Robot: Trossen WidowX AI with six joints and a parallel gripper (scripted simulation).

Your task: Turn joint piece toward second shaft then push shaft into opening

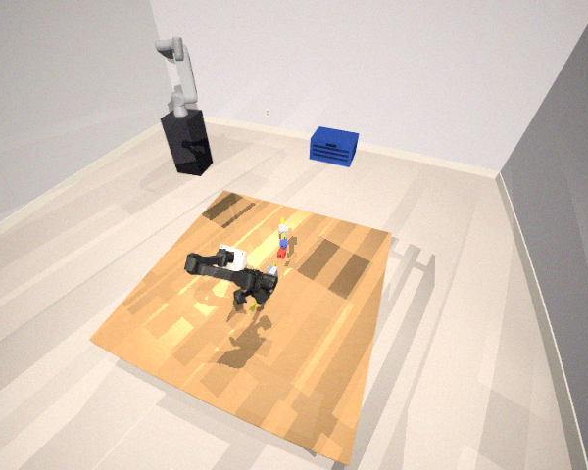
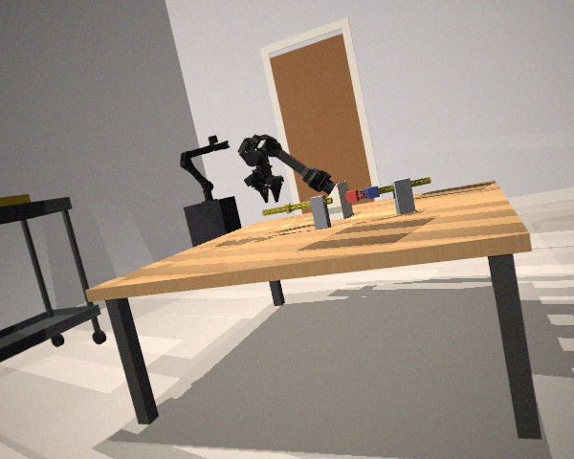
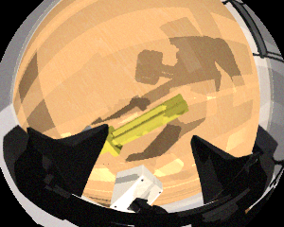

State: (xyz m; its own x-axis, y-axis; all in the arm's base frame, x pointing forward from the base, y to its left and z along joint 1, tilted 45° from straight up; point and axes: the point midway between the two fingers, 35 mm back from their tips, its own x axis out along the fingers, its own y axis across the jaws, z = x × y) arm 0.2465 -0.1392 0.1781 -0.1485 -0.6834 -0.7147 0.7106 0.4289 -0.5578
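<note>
My gripper (image 1: 245,299) (image 2: 270,198) (image 3: 150,135) is open and empty. It hangs just above the free end of the yellow second shaft (image 1: 254,305) (image 2: 287,207) (image 3: 145,125), without touching it. That shaft runs through a grey block (image 1: 271,269) (image 2: 320,211) (image 3: 137,189) toward the red square joint piece (image 1: 281,254) (image 2: 351,196). The joint piece sits on a blue part (image 1: 283,243) (image 2: 372,192) at the end of the fixed shaft (image 1: 281,220) (image 2: 418,182), which is held in a second grey block (image 1: 282,230) (image 2: 404,195). A gap shows between the second shaft and the joint piece.
Everything stands on a wooden table (image 1: 284,379) (image 2: 376,251). My white base (image 1: 236,257) is beside the blocks. On the floor are a blue toolbox (image 1: 333,145) and a black pedestal (image 1: 186,141) (image 2: 210,219) with another arm. A black cart (image 2: 30,207) stands at the left.
</note>
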